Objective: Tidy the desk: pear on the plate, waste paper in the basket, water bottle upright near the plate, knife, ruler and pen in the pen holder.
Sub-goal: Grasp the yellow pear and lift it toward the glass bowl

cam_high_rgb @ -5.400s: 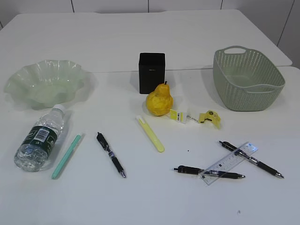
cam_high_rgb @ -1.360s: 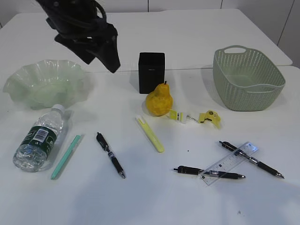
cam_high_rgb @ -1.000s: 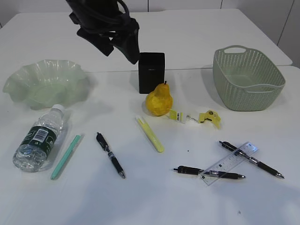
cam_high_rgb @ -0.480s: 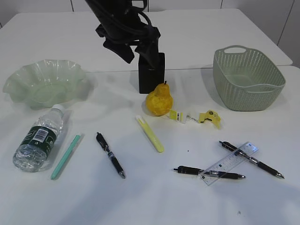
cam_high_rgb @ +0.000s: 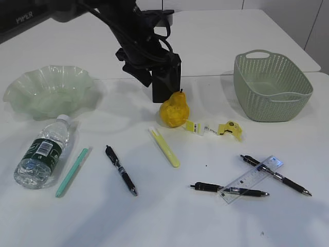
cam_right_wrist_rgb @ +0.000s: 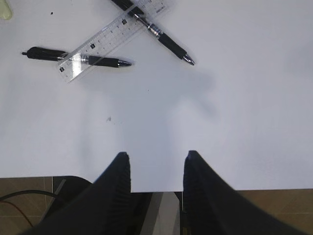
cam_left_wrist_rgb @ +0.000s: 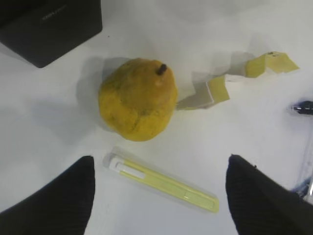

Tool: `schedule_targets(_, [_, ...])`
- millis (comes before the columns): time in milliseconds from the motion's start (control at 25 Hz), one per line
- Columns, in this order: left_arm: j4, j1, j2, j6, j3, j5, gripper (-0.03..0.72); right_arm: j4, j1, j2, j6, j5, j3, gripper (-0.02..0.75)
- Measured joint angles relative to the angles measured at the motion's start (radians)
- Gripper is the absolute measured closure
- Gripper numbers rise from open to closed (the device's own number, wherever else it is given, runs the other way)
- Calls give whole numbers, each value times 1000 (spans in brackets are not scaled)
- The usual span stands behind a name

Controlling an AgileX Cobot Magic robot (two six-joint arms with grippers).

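Left gripper (cam_left_wrist_rgb: 159, 196), jaws spread wide and empty, hangs above the pear (cam_high_rgb: 174, 110), which stands on the desk (cam_high_rgb: 164, 216) just in front of the pen holder (cam_high_rgb: 166, 80); "PIPER" reads on the arm. A yellow-green knife (cam_left_wrist_rgb: 164, 183) lies just beside the pear, folded waste paper (cam_left_wrist_rgb: 230, 81) touching it. Right gripper (cam_right_wrist_rgb: 155, 176), part open, holds nothing over bare desk near the front edge; ruler (cam_right_wrist_rgb: 110, 39) lies across two pens. Plate (cam_high_rgb: 49, 92) sits far left, basket (cam_high_rgb: 271, 87) far right.

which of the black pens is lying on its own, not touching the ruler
The black pen left of centre, between the green stick and the yellow one. The other two pens lie crossed with the ruler.
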Motion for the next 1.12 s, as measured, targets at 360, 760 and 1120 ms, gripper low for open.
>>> schedule_targets(360, [-52,-19,40,3,-4,-105,96,1,0,0,0,-5,0,435])
schedule_targets(760, [-49,-19,99,4,-99,-129,96,1,0,0,0,-5,0,435])
schedule_targets(1120, [-47,-19,155,21,-136,-131,96,1,0,0,-2,-7,0,435])
